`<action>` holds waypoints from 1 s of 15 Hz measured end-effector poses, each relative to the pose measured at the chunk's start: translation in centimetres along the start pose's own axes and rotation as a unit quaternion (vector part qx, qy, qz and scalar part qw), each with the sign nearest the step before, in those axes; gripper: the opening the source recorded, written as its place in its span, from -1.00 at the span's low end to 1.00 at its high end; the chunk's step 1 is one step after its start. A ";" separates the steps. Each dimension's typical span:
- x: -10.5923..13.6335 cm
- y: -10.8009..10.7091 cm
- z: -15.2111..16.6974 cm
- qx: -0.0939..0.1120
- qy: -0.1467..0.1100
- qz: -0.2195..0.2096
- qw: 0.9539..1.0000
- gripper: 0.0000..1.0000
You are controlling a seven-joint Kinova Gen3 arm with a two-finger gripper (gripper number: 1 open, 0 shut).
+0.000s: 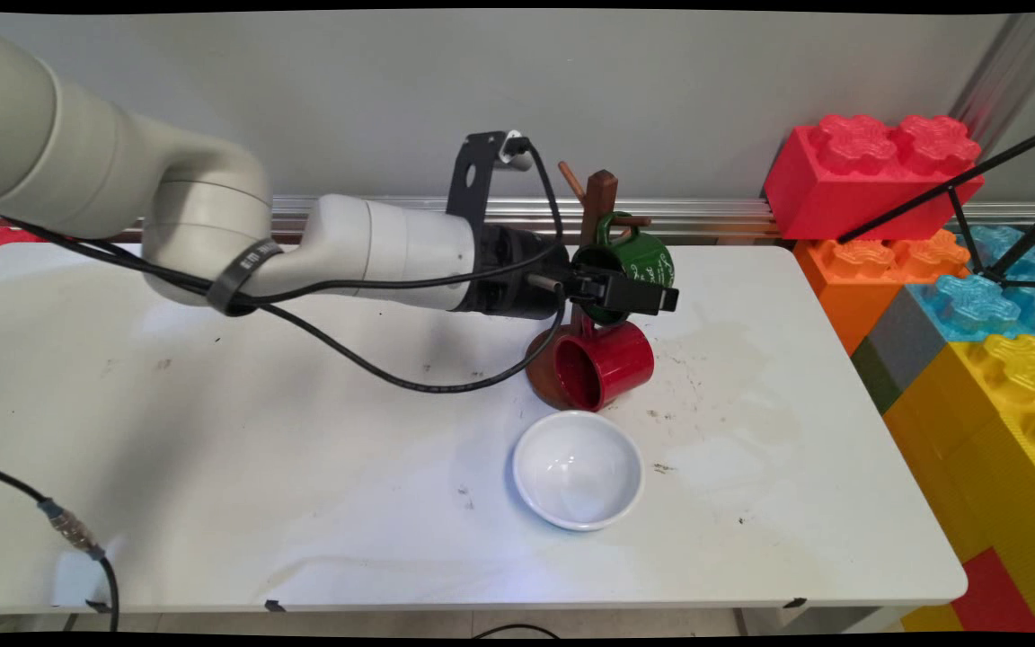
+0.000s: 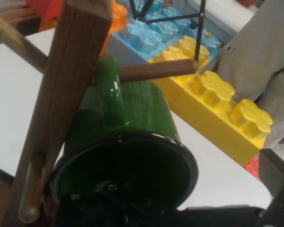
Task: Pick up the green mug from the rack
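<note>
Main view high, facing wall; hand view close; both share green mug [image 1: 639,261] [image 2: 132,123].

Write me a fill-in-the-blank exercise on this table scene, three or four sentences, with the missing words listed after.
1. The mug hanging by its handle from a peg of the wooden mug tree is ____ in colour.
2. The red mug sits at the tree's ____.
3. Nearest the table's front edge stands a white ____.
4. The hand is at the rim of the ____ mug.

Missing words: green; base; bowl; green
</note>
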 end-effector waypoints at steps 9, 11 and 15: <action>0.0 0.0 1.1 0.005 -0.002 -0.040 0.999 1.00; 0.0 0.1 1.2 0.005 -0.002 -0.047 0.999 1.00; 0.1 0.2 1.1 0.007 0.000 -0.056 0.998 1.00</action>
